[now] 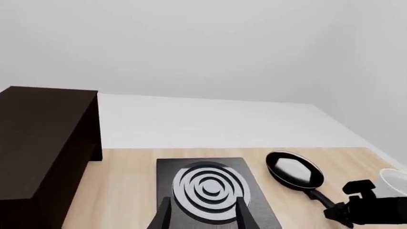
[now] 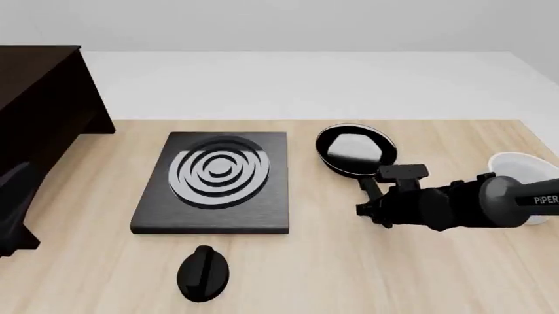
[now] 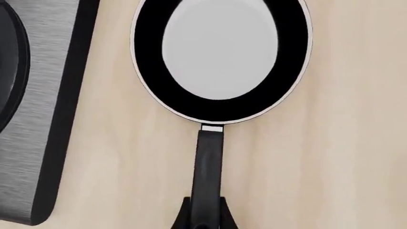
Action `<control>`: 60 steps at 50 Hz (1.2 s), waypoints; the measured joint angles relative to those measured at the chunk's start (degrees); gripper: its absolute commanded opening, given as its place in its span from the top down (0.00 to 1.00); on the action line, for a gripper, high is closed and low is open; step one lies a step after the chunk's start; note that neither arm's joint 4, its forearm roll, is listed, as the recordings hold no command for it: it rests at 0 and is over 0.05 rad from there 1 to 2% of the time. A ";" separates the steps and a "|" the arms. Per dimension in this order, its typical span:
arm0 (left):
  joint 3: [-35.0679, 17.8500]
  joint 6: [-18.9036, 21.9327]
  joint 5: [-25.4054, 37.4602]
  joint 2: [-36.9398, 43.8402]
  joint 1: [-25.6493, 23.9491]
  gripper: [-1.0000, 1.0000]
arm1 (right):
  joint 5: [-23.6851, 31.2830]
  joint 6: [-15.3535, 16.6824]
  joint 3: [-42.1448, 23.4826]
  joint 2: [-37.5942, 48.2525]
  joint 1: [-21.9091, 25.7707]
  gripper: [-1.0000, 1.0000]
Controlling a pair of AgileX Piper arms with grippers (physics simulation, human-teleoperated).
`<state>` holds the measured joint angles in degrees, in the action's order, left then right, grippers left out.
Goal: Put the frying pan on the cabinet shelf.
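— The frying pan [image 2: 355, 150] sits flat on the table [image 2: 349, 261], just right of the black slab with silver rings [image 2: 216, 181], its long handle pointing back toward me. What worries you about it?

— Where I have it. My right claw [image 3: 205, 217] is closed around the very end of the handle; in my wrist view the two fingers hug it on either side, low at the picture's edge. I judge that is a poor lever: all the pan's weight hangs far out in front, so on the lift it could droop or twist in my grip.

— And after the lift?

— The cabinet shelf [image 2: 39, 111] stands at the far left of the table, well apart from the pan. The slab lies between, so a sagging pan could clip it on the way over. A white bowl [image 2: 522, 167] is near my forearm too; a careless swing might nudge it.

— How is your arm set?

— The right arm [image 2: 463, 203] comes in low from the right, stretched almost level over the table, wrist in line with the handle. My left claw [image 1: 202, 214] hovers at the far left by the cabinet, fingers apart, holding nothing
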<state>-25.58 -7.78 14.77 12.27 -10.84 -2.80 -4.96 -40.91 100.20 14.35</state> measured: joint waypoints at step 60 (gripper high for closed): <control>1.42 0.44 -0.59 0.43 -0.56 0.00 | 6.83 9.44 4.13 -25.15 -1.45 1.00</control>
<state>-24.17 -7.34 14.18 12.70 -11.41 4.03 4.48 -36.78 75.06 12.89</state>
